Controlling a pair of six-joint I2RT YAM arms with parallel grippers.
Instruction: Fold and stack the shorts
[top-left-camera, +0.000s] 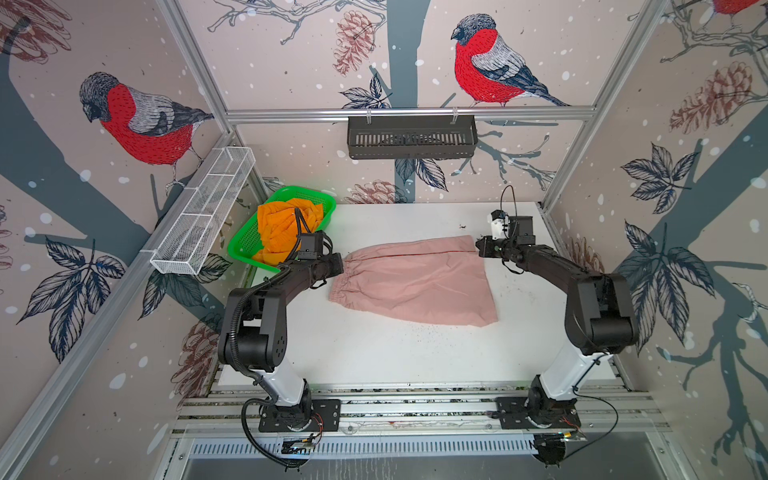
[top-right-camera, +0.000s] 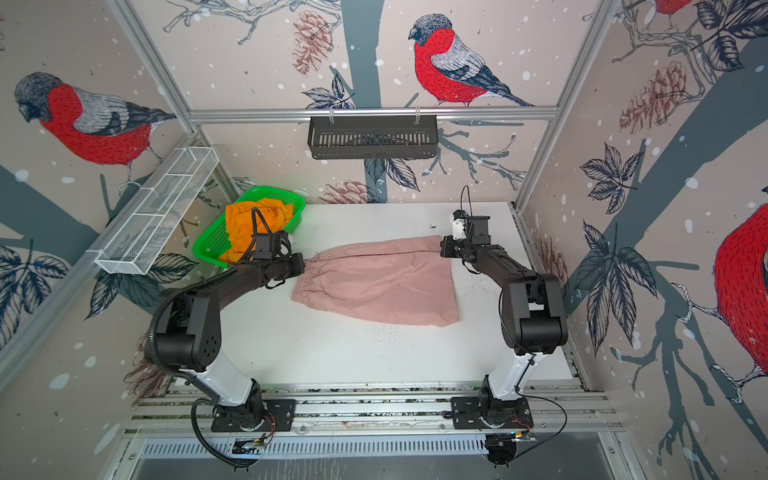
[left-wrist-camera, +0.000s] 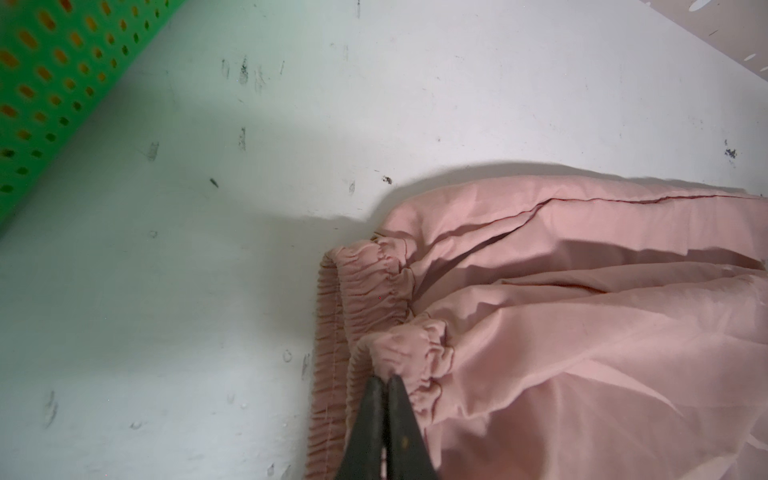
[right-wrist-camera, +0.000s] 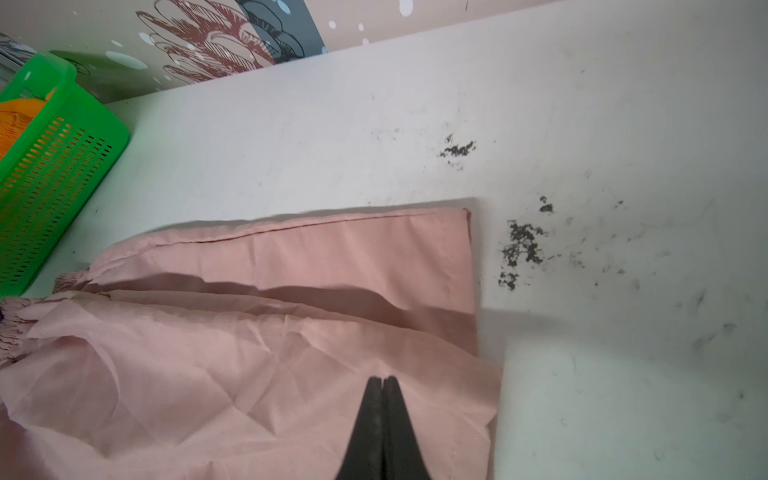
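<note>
The dusty pink shorts (top-left-camera: 415, 282) (top-right-camera: 374, 282) lie flat on the white table (top-left-camera: 374, 353), gathered waistband to the left and leg hem to the right. My left gripper (top-left-camera: 343, 262) (top-right-camera: 304, 264) is at the far corner of the waistband. In the left wrist view it (left-wrist-camera: 384, 378) is shut on a bunched piece of the elastic waistband (left-wrist-camera: 361, 291). My right gripper (top-left-camera: 478, 246) (top-right-camera: 441, 247) is at the far hem corner, shut and empty above the top layer of fabric (right-wrist-camera: 383, 378). The bright orange shorts (top-left-camera: 282, 224) (top-right-camera: 245, 224) (right-wrist-camera: 16, 124) lie crumpled in the green basket.
The green mesh basket (top-left-camera: 245, 243) (top-right-camera: 212, 241) (left-wrist-camera: 54, 83) (right-wrist-camera: 54, 166) stands at the table's far left corner, just behind my left wrist. A white wire rack (top-left-camera: 203, 212) hangs on the left wall and a black rack (top-left-camera: 411, 137) on the back rail. Dark specks (right-wrist-camera: 519, 245) mark the table beside the hem.
</note>
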